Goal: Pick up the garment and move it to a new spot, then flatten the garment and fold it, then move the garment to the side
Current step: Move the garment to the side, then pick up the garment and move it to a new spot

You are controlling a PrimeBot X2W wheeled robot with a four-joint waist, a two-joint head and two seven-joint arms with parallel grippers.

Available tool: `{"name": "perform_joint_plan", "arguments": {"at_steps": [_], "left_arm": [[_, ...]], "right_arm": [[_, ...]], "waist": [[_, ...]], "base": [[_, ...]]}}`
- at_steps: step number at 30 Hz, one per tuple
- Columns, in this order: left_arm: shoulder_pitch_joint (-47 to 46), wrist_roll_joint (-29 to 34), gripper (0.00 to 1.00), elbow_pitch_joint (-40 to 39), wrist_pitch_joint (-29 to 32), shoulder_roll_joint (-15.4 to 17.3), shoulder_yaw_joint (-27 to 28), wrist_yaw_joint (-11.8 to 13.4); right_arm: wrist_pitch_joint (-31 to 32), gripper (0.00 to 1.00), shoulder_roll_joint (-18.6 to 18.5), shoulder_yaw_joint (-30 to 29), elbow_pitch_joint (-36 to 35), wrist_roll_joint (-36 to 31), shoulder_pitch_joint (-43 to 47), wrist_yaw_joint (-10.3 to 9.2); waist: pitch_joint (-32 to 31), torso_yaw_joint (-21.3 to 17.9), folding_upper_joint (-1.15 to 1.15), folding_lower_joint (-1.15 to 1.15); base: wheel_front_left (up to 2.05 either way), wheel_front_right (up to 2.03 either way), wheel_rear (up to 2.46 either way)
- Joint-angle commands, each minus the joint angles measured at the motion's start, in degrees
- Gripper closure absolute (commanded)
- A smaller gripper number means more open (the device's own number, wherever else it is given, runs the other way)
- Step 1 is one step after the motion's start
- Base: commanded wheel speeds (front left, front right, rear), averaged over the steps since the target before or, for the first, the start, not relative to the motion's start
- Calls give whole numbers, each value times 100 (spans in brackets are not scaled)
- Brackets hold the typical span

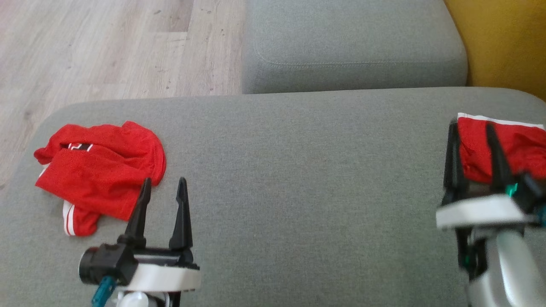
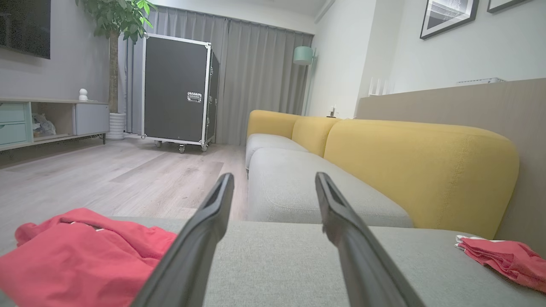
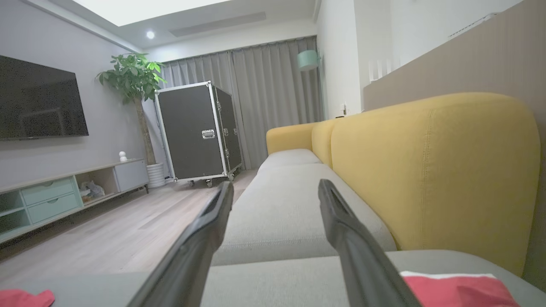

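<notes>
Garment, red and crumpled, lies at the left of the head frame on a grey sofa seat, close to the seat's edge, with wood floor beyond at upper left. The left gripper hovers just beside the heap at lower left. Its jaws are spread wide and empty, and one tip overlaps the cloth's edge without clearly touching it. At the right edge of the frame a second red piece, white-trimmed and lying flat as if folded, sits under the right gripper. Those jaws are also wide apart and hold nothing; whether they touch the cloth cannot be told. By this layout the piece at right looks finished and set aside, so the step in hand appears to be the first one on the crumpled garment: picking it up. That would call for the left gripper to shift toward frame left and down over a raised fold, close on a good bunch of fabric, and carry it to the bare middle of the seat, where both arms have room to flatten and fold
</notes>
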Motion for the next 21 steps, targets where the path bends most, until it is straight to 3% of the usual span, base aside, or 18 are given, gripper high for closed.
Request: {"name": "perform_joint_plan", "arguments": {"at_steps": [1, 10, 21], "left_arm": [[-73, 74, 0, -208, -52, 18, 201, -4], [99, 143, 0, -230, -52, 18, 295, -22], [148, 50, 0, -136, -52, 18, 320, 0]], "right_arm": [[-35, 0, 45, 146, -351, 22, 139, 37], [-36, 0, 88, 501, -692, -4, 1248, 37], [-36, 0, 89, 506, -847, -33, 1363, 37]], "waist": [[-18, -1, 0, 1], [-17, 67, 0, 1], [6, -27, 0, 1]], "base": [[0, 0, 0], [0, 0, 0], [0, 0, 0]]}}
